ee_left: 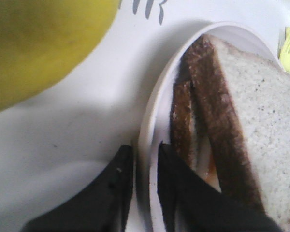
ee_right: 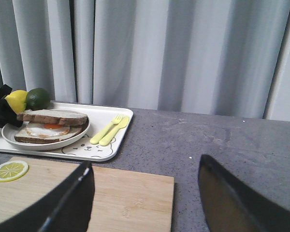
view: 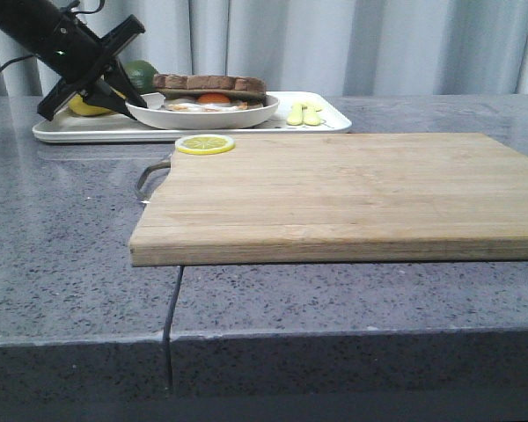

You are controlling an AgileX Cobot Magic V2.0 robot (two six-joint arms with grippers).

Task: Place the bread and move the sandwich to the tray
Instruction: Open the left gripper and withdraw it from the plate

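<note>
The sandwich [view: 209, 86] is a fried egg with an orange yolk between two brown-crusted slices; the top bread [ee_left: 256, 106] lies on the egg. It rests on a round white plate [view: 202, 114] that stands on the white tray [view: 88, 130] at the far left. My left gripper [view: 128, 98] reaches down to the plate's left edge. In the left wrist view the left gripper [ee_left: 145, 154] has one finger outside and one inside the plate rim [ee_left: 152, 111], opening around it. My right gripper [ee_right: 145, 164] is partly open and empty over the cutting board [ee_right: 125, 198]; it is out of the front view.
A wooden cutting board [view: 334, 193] fills the table's middle, with a lemon slice [view: 204, 143] at its far left corner. A lemon [view: 86, 107], an avocado [view: 141, 72] and a yellow fork and spoon [view: 304, 113] lie on the tray. Curtains hang behind.
</note>
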